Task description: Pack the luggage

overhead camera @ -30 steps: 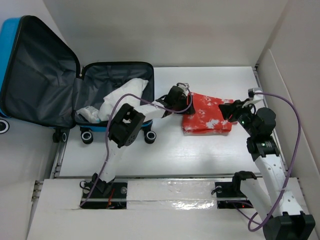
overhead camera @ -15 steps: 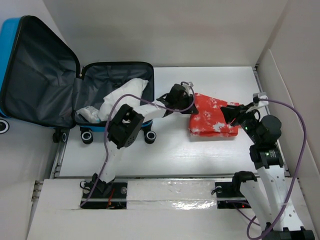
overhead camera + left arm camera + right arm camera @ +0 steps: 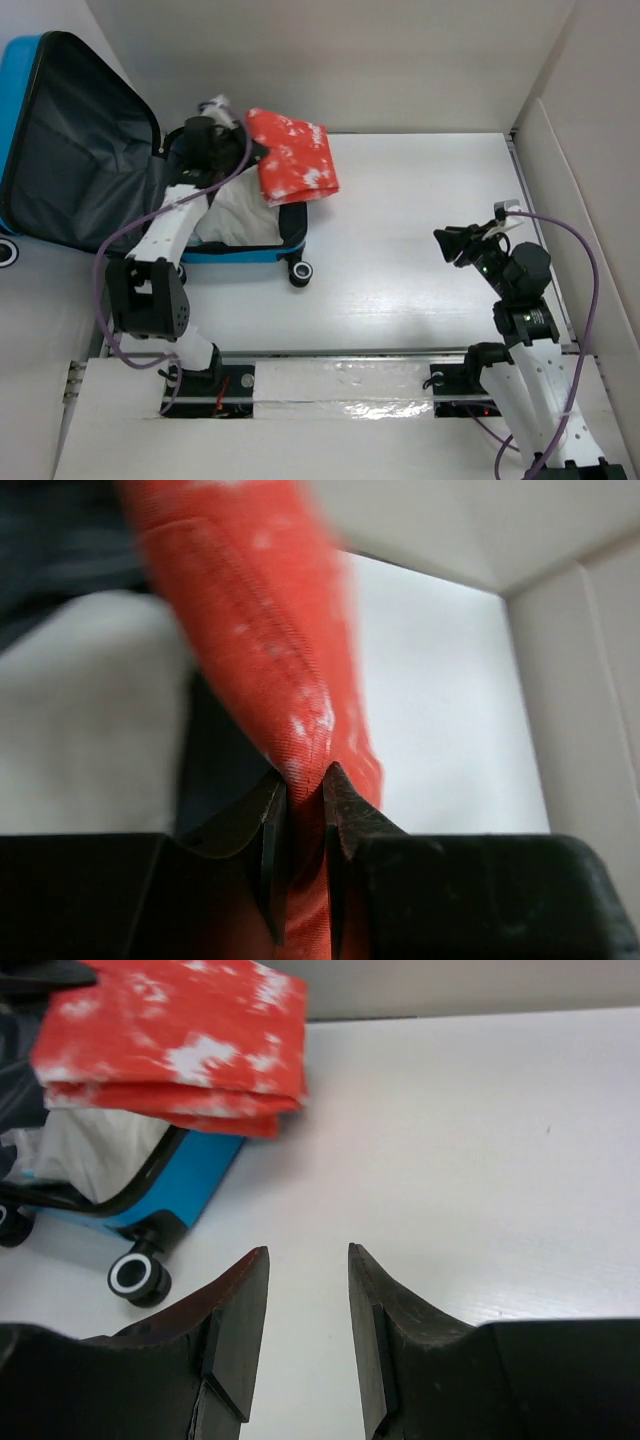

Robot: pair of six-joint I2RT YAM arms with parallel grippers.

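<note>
Left end effector (image 3: 305, 780) pinched almost closed on a folded red cloth (image 3: 292, 155), above the open luggage (image 3: 90, 150). Right end effector (image 3: 308, 1260) half-open, empty, over the worktop (image 3: 400, 190), right of the luggage.

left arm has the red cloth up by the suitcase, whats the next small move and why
Probably shift the left gripper a little further over the open luggage and lower it before letting go. It is shut on the edge of the red cloth. The cloth hangs across the luggage's right rim and partly past it, above the white clothes already inside.
</note>
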